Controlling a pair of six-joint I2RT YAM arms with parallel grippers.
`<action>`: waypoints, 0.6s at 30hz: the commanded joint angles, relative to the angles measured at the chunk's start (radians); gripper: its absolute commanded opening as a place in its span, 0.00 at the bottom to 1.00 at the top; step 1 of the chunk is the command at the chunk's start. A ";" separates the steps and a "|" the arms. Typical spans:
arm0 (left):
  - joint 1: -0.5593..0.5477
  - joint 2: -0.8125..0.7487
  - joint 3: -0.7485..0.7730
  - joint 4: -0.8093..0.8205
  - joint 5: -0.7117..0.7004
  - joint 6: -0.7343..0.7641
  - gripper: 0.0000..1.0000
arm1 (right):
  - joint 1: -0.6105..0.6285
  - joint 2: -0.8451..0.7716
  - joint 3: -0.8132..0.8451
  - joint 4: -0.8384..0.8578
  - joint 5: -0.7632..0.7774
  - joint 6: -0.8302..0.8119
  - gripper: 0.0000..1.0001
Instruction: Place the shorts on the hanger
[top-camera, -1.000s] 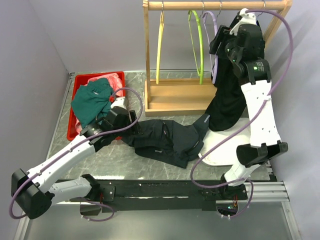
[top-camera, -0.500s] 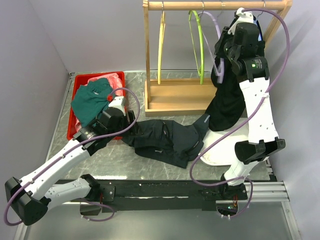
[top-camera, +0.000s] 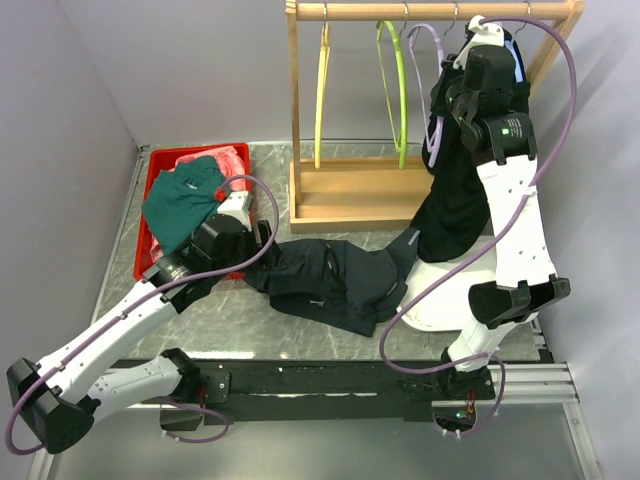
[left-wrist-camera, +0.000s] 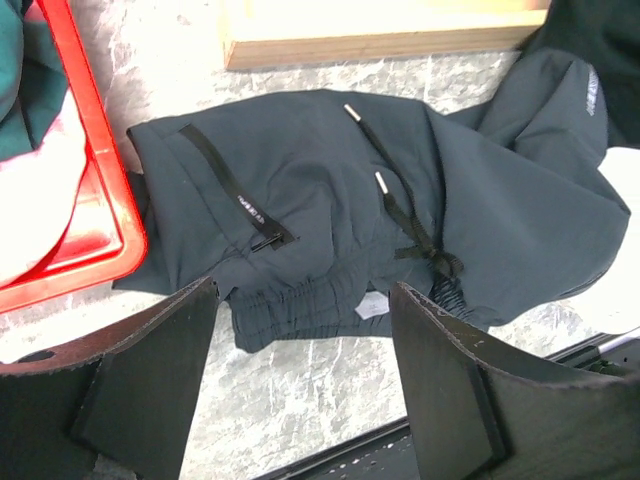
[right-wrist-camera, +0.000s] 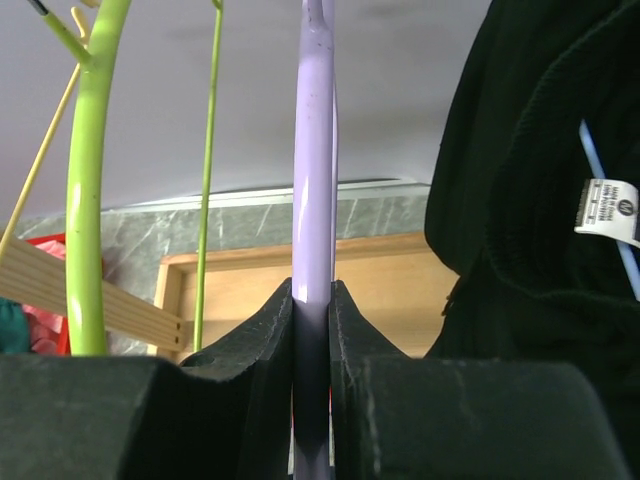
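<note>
The dark navy shorts (top-camera: 335, 282) lie crumpled on the table in front of the wooden rack; in the left wrist view the shorts (left-wrist-camera: 380, 200) show a drawstring and a small pale label. My left gripper (top-camera: 262, 238) is open and hovers high above their left edge; it also shows in the left wrist view (left-wrist-camera: 305, 385). The lilac hanger (top-camera: 432, 95) hangs from the rack's rail. My right gripper (top-camera: 440, 108) is shut on the hanger's arm, seen in the right wrist view (right-wrist-camera: 312, 300) with the lilac hanger (right-wrist-camera: 313, 170) between the pads.
A wooden rack (top-camera: 350, 190) holds a yellow hanger (top-camera: 320, 90), a lime-green hanger (top-camera: 392, 85) and a long black garment (top-camera: 455, 200). A red bin (top-camera: 155, 215) with a teal garment (top-camera: 182, 205) sits at the left. A white plate-like disc (top-camera: 440, 295) lies under the black garment.
My right gripper closed on the lilac hanger near the rail. My left arm rose a little, away from the shorts; the shorts have not moved.
</note>
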 joint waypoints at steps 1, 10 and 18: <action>-0.002 -0.020 -0.007 0.047 0.030 0.018 0.75 | 0.007 -0.052 0.035 0.081 0.038 -0.025 0.00; 0.000 -0.032 -0.016 0.068 0.092 0.012 0.79 | 0.018 -0.130 -0.072 0.156 0.037 -0.031 0.00; 0.000 -0.037 -0.011 0.068 0.095 0.004 0.82 | 0.024 -0.135 -0.077 0.176 0.054 -0.040 0.00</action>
